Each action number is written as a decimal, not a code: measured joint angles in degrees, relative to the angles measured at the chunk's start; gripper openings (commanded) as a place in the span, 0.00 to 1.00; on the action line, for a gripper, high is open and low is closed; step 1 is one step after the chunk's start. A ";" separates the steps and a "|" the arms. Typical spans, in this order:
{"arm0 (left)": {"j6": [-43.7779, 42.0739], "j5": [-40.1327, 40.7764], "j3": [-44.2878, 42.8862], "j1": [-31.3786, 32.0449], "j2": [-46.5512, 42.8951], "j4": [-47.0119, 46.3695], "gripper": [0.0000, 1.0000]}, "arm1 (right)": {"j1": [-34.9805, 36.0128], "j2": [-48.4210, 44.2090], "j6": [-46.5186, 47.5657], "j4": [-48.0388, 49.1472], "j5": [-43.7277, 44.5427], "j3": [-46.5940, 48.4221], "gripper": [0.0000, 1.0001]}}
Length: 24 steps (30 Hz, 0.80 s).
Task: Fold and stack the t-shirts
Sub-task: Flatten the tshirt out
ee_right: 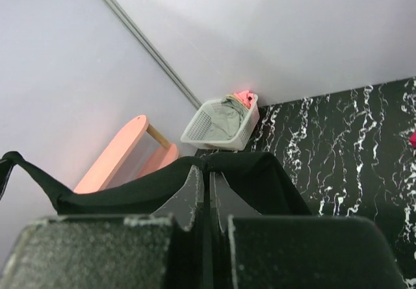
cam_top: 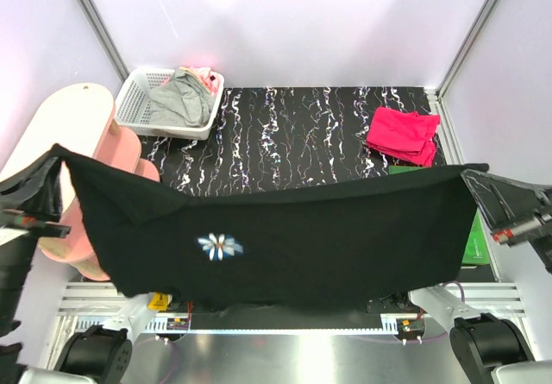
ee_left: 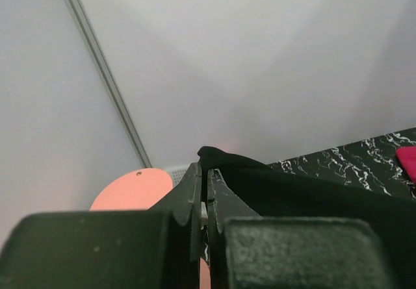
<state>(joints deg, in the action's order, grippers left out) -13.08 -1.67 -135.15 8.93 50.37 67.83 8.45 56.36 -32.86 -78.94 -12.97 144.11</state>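
Observation:
The black t-shirt (cam_top: pixel 302 237) with its daisy print (cam_top: pixel 220 246) hangs stretched in the air between my two grippers, above the near part of the table. My left gripper (cam_top: pixel 53 155) is shut on its left top corner, seen as black cloth (ee_left: pixel 273 185) in the left wrist view. My right gripper (cam_top: pixel 473 177) is shut on its right top corner, seen as black cloth (ee_right: pixel 260 175) in the right wrist view. The crimson-pink t-shirt (cam_top: pixel 403 134) lies folded on the table at the far right.
A white lattice basket (cam_top: pixel 138 108) holding grey and pink cloth stands at the far left of the black marbled table (cam_top: pixel 293 134). A pink stool-like stand (cam_top: pixel 95 134) is at the left. A green board (cam_top: pixel 477 237) lies at the right edge, partly hidden by the shirt.

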 measured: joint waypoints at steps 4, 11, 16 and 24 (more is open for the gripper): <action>-0.20 -4.24 7.30 -2.71 -0.22 -2.32 0.00 | 0.00 -0.09 -0.02 0.24 1.55 -6.34 0.00; -3.48 -6.21 28.24 -2.71 8.68 -9.27 0.00 | 0.00 -0.79 0.50 2.12 7.69 -37.09 0.00; -6.69 -4.85 31.80 -2.12 23.91 -12.48 0.00 | 0.02 2.71 0.98 5.92 11.85 -52.00 0.00; -11.96 2.36 26.99 2.25 45.22 -15.30 0.00 | 0.00 11.93 2.49 13.73 18.32 -54.95 0.00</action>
<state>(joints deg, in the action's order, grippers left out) -25.04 0.69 -108.16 11.18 95.59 52.53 8.45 68.29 -30.37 -65.21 5.34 89.17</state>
